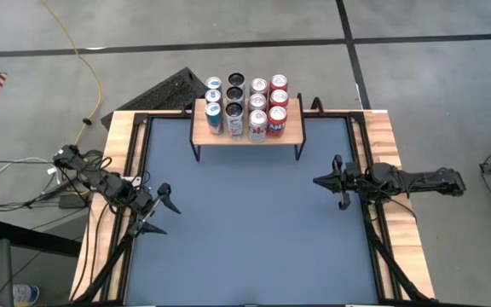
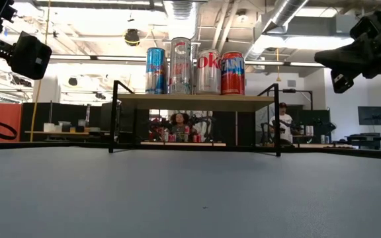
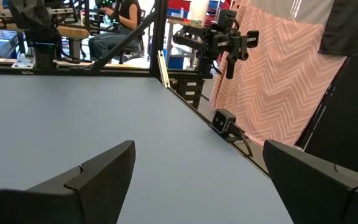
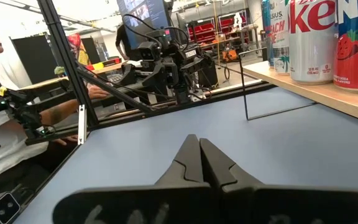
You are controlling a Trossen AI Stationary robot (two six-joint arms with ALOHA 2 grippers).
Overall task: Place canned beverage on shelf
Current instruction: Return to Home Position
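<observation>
Wooden shelf [image 1: 293, 128] stands at top centre of the high view, on a blue-grey tabletop [image 1: 245, 239]. It carries twelve cans [image 1: 257, 104] in four columns of three: blue, dark, silver, red. The left end effector [image 1: 162, 209] hovers at lower left, fingers spread, empty. The right end effector [image 1: 318, 181] hovers at middle right, fingers pressed together, empty.

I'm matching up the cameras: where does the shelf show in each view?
High view: shelf, top centre.
Low view: centre, at mid-height.
Left wrist view: not in it.
Right wrist view: right edge, running off the picture.
Shared landmark: the silver Coke can on it, in those three views.
</observation>
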